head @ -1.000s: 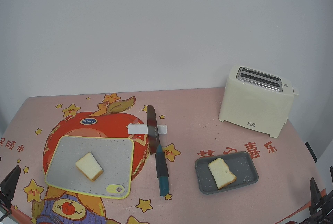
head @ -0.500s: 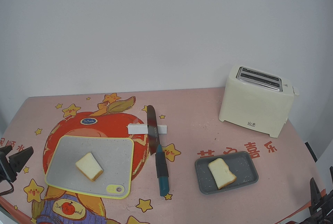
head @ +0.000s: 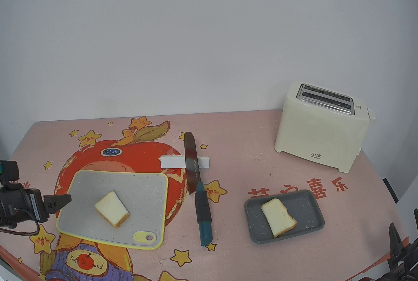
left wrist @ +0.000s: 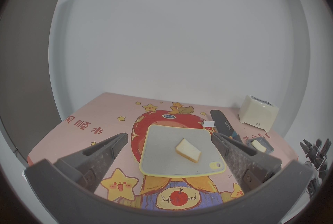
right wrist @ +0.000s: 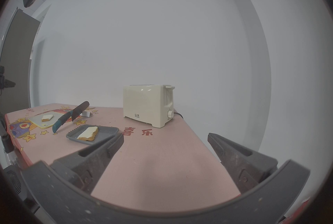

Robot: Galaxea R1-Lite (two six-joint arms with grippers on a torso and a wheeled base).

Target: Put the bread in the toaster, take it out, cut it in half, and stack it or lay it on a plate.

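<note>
My left gripper [left wrist: 169, 136] hangs over the pink table [left wrist: 104, 113], jaws spread wide. Framed between them, a grey cutting board [left wrist: 158, 155] bears a bread piece [left wrist: 188, 150]. Beyond lie a knife [left wrist: 222, 122] and a cream toaster [left wrist: 258, 113].

Plain white wall [head: 174, 33] behind pink table [head: 244, 138] (cartoon apple print).

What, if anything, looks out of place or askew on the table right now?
Nothing is spilled or damaged. The knife lies tilted, blade propped on a small white block. One bread piece lies flat on the cutting board, a second piece on the grey tray.
</note>
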